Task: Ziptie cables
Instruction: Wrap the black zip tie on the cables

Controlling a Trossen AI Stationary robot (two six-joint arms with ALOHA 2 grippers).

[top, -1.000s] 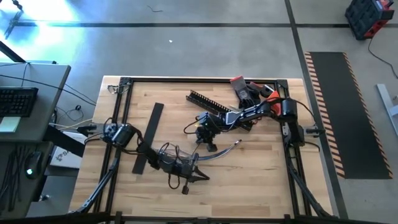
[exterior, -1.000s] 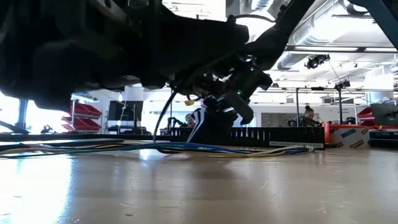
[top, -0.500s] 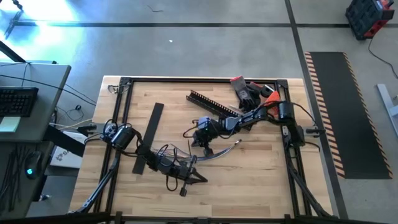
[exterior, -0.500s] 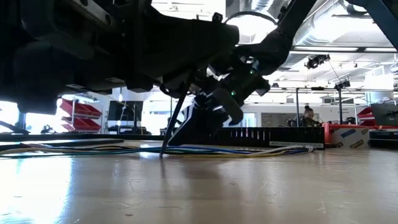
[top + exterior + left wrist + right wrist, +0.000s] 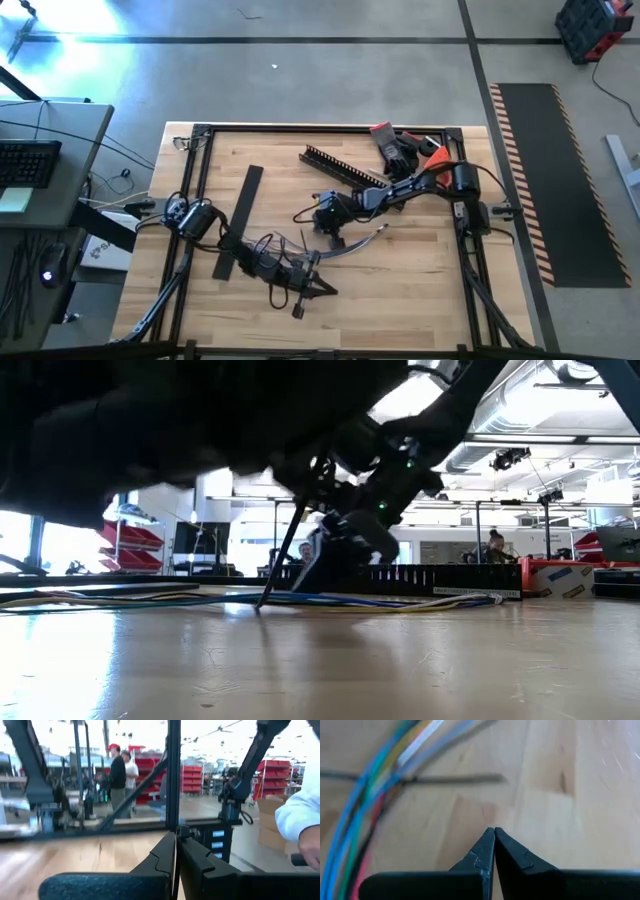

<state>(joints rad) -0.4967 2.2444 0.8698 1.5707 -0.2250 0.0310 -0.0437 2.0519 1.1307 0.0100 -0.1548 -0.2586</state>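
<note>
Wood-grain table point(image 5: 420, 270) is carrying everything. Going left to right: the left gripper point(image 5: 318, 289) is hovering near the front edge with fingers pressed together, holding nothing, and has been creeping slightly toward the front since a second ago. Just beyond it, the cables point(image 5: 345, 248) are lying in a shallow arc at mid-table, thin, flexible, sheathed in blue, green, yellow and red (unbundled, a thin black tie running under them). The right gripper point(image 5: 330, 222), pincers likewise shut and empty, is now hovering just beside the cables, having drifted leftward; bundling appears already begun. The rigid comb-toothed channel point(image 5: 340, 167) is lying behind.
</note>
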